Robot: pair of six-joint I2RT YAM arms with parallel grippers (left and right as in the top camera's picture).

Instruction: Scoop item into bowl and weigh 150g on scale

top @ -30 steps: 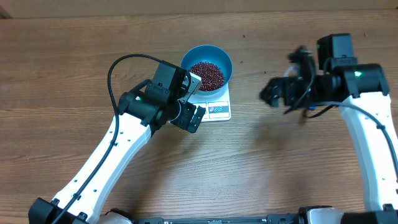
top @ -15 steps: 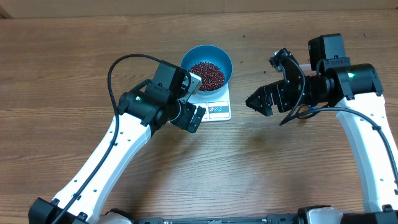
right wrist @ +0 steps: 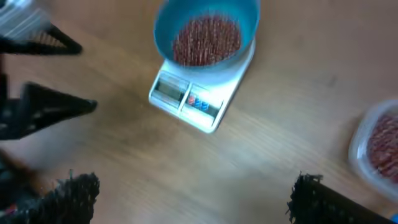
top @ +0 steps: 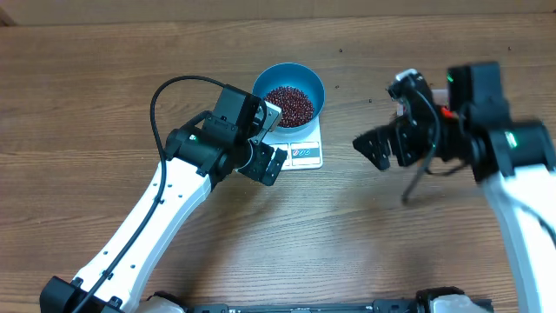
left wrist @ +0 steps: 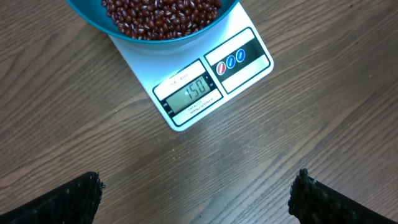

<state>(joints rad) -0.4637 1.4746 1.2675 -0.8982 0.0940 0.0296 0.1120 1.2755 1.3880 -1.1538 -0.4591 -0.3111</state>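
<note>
The blue bowl point(top: 311, 83) stands on the white scale point(top: 306, 153), holding a pile of dark red-brown beans point(top: 288, 104). In the left wrist view the scale point(left wrist: 245, 59) shows 150 on its display point(left wrist: 189, 93), and the bowl point(left wrist: 155, 34) with beans point(left wrist: 161, 12) sits at the top. My left gripper point(top: 276, 139) hovers open just left of the scale, its fingertips point(left wrist: 87, 193) wide apart over bare wood. My right gripper point(top: 388, 117) is open and blurred, to the right of the scale. Its view shows the bowl point(right wrist: 249, 31) and scale point(right wrist: 199, 109) ahead.
A clear plastic tub point(right wrist: 376, 149) with more beans shows at the right edge of the right wrist view. In the overhead view it is hidden beneath the right arm. The left arm's black fingers point(right wrist: 53, 107) show at the left of that view. Bare wooden table point(top: 347, 226) surrounds the scale.
The right arm has kept swinging: its gripper first came leftward toward the scale, then shifted slightly right and rose, blurred now. The left arm, bowl and scale have not moved.
</note>
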